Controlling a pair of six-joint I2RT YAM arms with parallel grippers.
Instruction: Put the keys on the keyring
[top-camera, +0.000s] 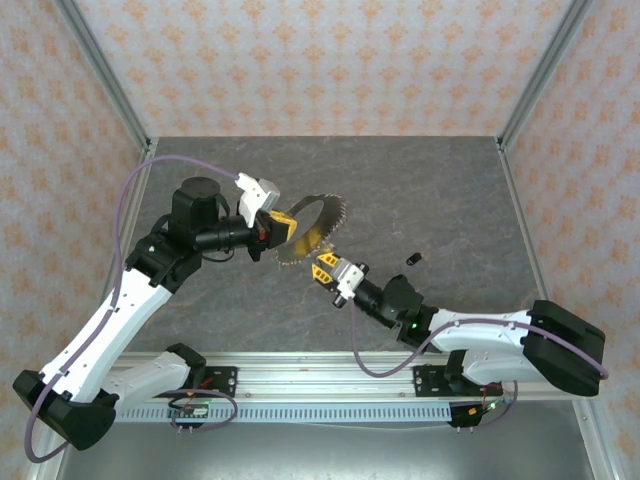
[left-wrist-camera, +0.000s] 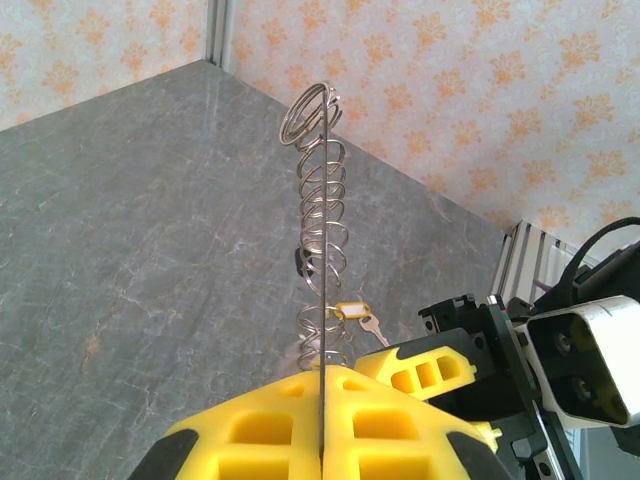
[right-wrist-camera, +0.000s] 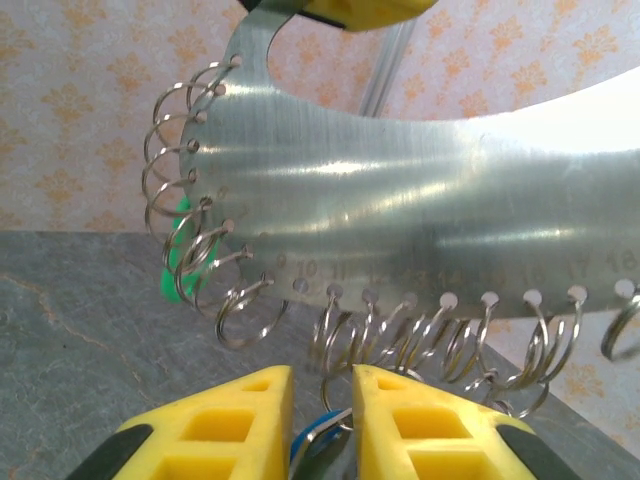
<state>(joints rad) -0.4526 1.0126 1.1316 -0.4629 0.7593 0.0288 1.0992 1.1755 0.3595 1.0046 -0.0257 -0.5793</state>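
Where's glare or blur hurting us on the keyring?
Right wrist: keyring shows streaky glare, blown white at upper right. Left wrist: keyring edge-on, rings sharp, no glare. Top external: even light, rings too small to resolve.

White arms (top-camera: 105, 325) with black joints, looping purple cables (top-camera: 127, 190), and yellow hollow-celled tool fingers (left-wrist-camera: 260, 430).
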